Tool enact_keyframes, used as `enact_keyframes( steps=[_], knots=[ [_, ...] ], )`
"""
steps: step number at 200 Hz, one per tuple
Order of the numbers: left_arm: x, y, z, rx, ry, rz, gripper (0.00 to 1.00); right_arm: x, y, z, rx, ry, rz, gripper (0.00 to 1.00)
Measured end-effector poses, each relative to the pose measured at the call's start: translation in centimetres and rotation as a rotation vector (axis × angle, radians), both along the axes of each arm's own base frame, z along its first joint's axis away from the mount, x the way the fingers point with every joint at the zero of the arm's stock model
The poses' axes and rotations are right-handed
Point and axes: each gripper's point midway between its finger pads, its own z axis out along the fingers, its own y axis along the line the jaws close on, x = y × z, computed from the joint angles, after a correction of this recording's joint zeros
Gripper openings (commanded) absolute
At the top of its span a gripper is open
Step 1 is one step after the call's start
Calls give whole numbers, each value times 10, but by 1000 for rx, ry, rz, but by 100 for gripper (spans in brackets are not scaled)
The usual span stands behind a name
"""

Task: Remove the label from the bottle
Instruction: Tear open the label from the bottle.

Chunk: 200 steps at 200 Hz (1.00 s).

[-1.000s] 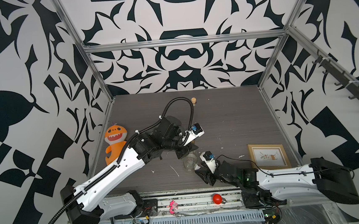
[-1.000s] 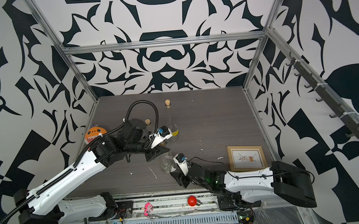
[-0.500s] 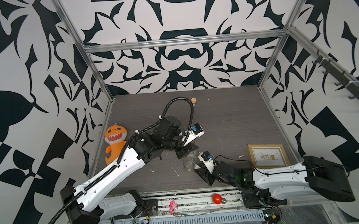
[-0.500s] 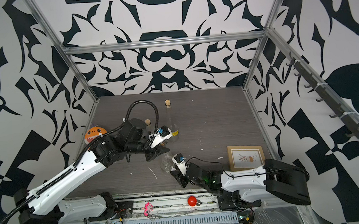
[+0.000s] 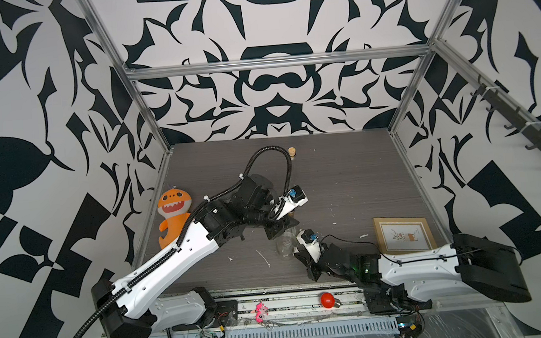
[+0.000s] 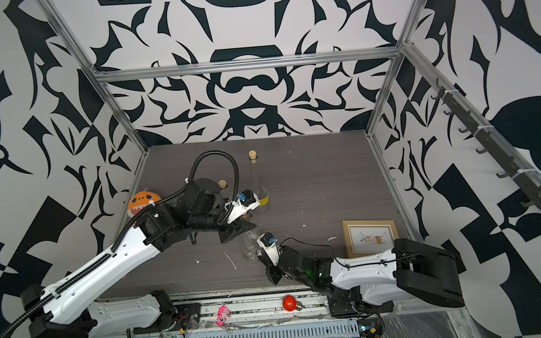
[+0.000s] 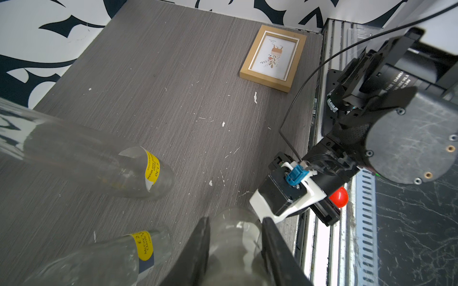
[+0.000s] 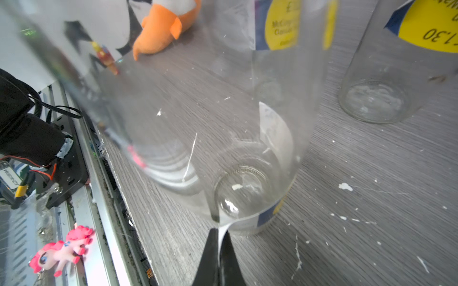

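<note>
I am looking at the bottle [image 5: 285, 243], a clear, empty glass one. It is standing on its bottom near the front edge of the grey table [image 5: 345, 177], with the left gripper [image 7: 235, 220] squeezing its neck. The label [image 8: 272, 210] is sitting low on the glass, white with some blue and yellow. One thin white end is sticking out, and the right gripper [image 8: 219, 237] is pinching it.

2 bottles [image 7: 99, 170] crowd nearby; tabletop [image 7: 198, 86] toward frame [image 7: 272, 58] open.
</note>
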Motion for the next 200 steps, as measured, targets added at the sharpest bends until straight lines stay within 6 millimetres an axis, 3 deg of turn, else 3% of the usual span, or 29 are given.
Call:
enact_keyframes(
  steps=[73, 136, 200],
  knots=[
    [-11, -7, -1, -12, 36, -79, 0, -6, -17, 0, -50, 22, 0, 0],
    [-18, -25, 1, -37, 67, -154, 0, -18, -50, 3, -65, 39, -9, 0],
    [-22, -32, 1, -41, 67, -182, 0, -21, -60, 2, -83, 56, -15, 0]
  ],
)
